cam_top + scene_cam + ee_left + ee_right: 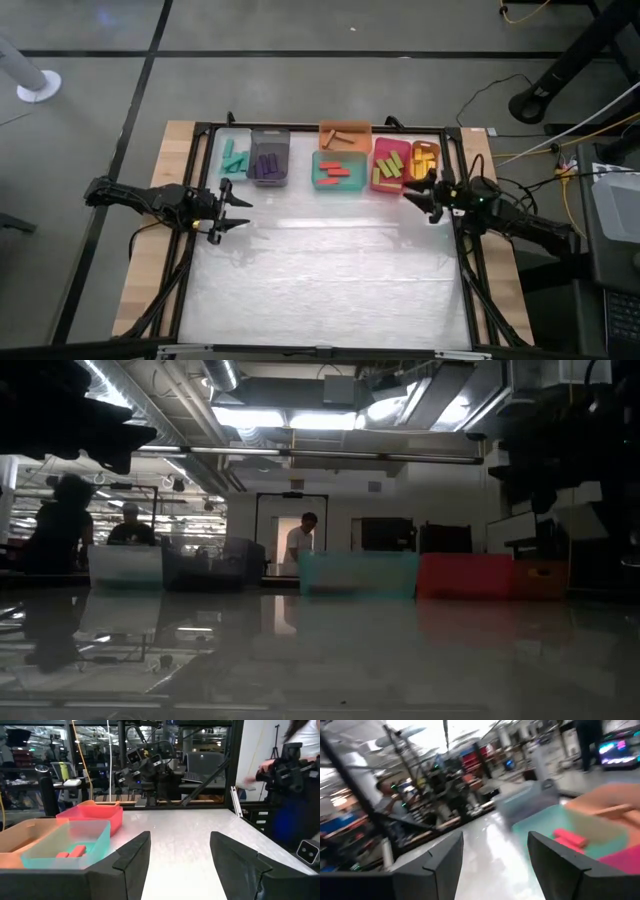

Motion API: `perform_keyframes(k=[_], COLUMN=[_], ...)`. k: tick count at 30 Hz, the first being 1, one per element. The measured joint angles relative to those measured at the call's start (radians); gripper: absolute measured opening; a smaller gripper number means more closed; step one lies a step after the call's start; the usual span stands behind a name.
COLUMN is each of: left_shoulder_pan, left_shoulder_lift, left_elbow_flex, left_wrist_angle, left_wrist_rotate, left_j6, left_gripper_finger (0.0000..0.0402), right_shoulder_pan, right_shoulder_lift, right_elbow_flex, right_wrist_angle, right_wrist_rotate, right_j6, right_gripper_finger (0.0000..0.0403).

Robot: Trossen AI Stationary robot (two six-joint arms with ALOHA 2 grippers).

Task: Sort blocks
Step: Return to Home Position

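The blocks lie colour by colour in the bins at the table's far edge, while the left gripper and right gripper hang wide and empty nearby; these small stiff bars look light and slick, best pinched across the narrow sides at mid-length.

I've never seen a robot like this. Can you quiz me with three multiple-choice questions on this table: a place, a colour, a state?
1. Where are the red blocks? A teal bin B grey bin C outside any bin
2. What colour are the blocks in the pink bin? A purple B olive green C brown
3. The left gripper is: A open, empty B shut on a block C shut, empty
Answers: 1A, they lie within its teal walls; 2B, green bars lie in it; 3A, its fingers stand apart with nothing between.
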Motion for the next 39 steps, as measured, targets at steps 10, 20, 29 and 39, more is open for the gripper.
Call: perform_keyframes(k=[10, 20, 29, 39], left_shoulder_pan=[0.000, 0.000, 0.000, 0.000], left_shoulder_lift=[0.000, 0.000, 0.000, 0.000], left_elbow_flex=[0.000, 0.000, 0.000, 0.000], left_wrist_angle=[0.000, 0.000, 0.000, 0.000], left_wrist_rotate=[0.000, 0.000, 0.000, 0.000], left_j6=[0.000, 0.000, 0.000, 0.000], left_gripper_finger=[0.0193, 0.0193, 0.0193, 0.0193], right_shoulder_pan=[0.199, 0.197, 0.197, 0.197], right_shoulder_lift=[0.000, 0.000, 0.000, 0.000], right_elbow_flex=[0.000, 0.000, 0.000, 0.000], right_wrist_angle=[-0.014, -0.015, -0.015, -0.018], right_wrist_rotate=[0.000, 0.007, 0.007, 0.018], right_j6=[0.000, 0.000, -0.001, -0.295], right_gripper_finger=[0.0221, 0.0221, 0.0221, 0.0221])
